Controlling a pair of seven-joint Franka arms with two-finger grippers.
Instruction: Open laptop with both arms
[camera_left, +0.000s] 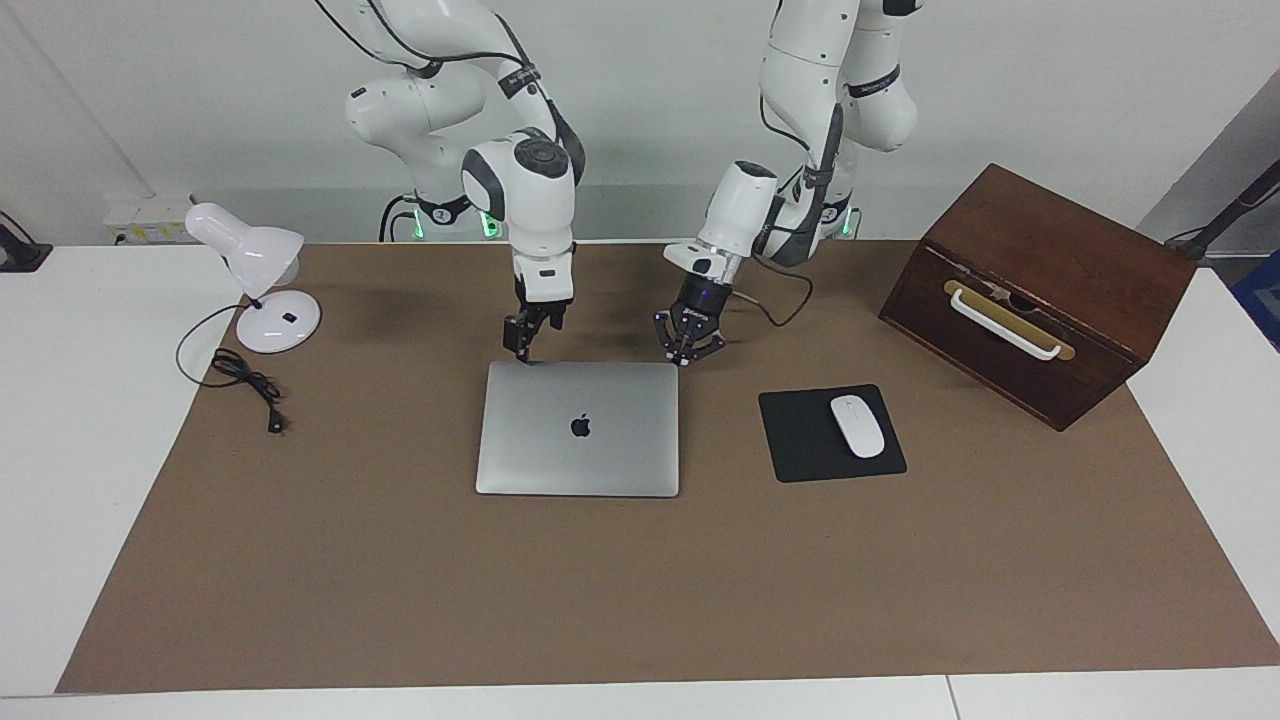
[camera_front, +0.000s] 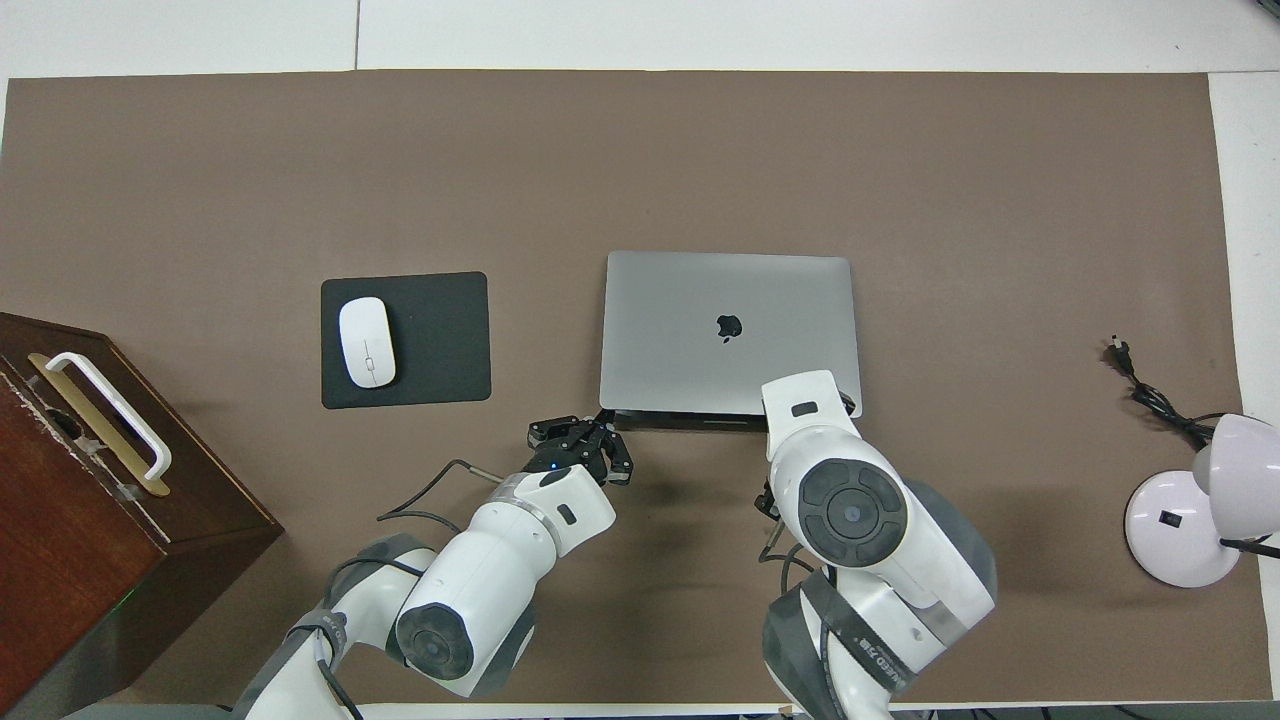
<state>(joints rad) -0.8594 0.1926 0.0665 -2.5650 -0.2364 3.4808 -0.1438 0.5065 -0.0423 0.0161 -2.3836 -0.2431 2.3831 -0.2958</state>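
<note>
My clenched left hand and right hand, its grip unreadable, sit at the shut laptop's robot-side corners; next I must catch its edge.

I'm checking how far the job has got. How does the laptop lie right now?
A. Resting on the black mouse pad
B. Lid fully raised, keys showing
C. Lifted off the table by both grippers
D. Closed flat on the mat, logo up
D: the laptop lies shut and flat on the brown mat with its logo facing up, beside the mouse pad and not on it, no keys showing.
</note>
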